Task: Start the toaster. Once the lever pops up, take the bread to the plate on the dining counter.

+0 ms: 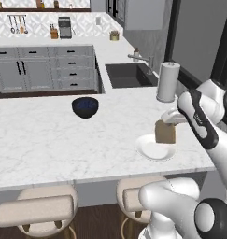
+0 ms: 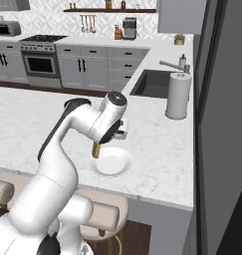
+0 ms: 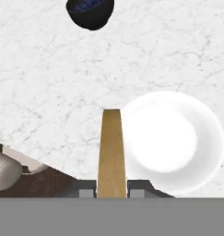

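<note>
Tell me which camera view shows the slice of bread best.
The left base view: the bread shows its broad tan face, hanging upright from the hand over the plate. The hand view shows it edge-on, a narrow strip. In the right base view the arm covers most of it.

Light: bright, even and soft — no single source to be seen.
Shadows: faint, none to be seen under the bowl [image 1: 85, 107].
Glare: the plate [image 3: 178, 143] washes out to near-pure white.
Sharpness: low-resolution render — edges slightly soft everywhere.
</note>
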You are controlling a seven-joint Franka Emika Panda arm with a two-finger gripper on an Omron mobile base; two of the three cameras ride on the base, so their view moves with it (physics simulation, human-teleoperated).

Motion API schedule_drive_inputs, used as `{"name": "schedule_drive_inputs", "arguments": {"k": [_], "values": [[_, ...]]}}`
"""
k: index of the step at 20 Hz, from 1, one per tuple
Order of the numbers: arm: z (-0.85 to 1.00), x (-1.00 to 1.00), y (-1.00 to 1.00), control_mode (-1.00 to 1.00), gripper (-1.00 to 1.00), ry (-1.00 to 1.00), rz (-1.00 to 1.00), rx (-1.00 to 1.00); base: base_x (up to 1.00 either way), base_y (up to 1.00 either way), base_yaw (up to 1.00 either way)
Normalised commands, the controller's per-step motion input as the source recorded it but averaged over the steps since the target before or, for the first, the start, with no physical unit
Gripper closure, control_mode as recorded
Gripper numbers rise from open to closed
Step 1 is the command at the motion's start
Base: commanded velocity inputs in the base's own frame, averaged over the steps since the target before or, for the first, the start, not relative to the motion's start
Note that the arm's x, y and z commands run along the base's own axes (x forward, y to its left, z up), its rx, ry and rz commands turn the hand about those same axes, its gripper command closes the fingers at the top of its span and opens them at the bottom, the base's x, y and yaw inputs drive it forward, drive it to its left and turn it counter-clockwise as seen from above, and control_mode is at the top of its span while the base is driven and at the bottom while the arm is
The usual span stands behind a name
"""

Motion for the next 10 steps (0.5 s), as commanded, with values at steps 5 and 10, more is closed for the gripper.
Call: {"name": "schedule_drive_inputs", "arguments": {"k": [5, 10], "values": [[-0.25, 0.22, -0.02, -1.00, 1.00, 0.01, 0.32, 0.22, 0.00, 0.00, 0.00], [-0.23, 0.00, -0.02, -1.00, 1.00, 0.00, 0.14, 0.26, 0.00, 0.00, 0.00]]}}
